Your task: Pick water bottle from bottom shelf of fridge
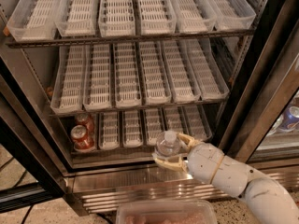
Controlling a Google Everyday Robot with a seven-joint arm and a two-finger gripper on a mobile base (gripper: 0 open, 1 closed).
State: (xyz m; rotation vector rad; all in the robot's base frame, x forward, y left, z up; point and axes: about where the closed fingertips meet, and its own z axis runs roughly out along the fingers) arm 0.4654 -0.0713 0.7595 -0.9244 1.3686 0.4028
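The water bottle (167,144), small, clear and white-capped, is held upright in front of the fridge (261,73), just outside the bottom shelf (133,125). My gripper (172,149) is shut on it, one tan finger behind the bottle and one in front of it. The white arm reaches in from the lower right. The bottle hangs over the steel sill (117,178), clear of the short white lane trays.
Two red soda cans (82,132) stand in the bottom shelf's left lane. Longer white trays fill the two shelves above. A dark door edge (28,148) runs down the left. A translucent container (166,213) sits at the bottom. Cans (292,118) show behind the right glass.
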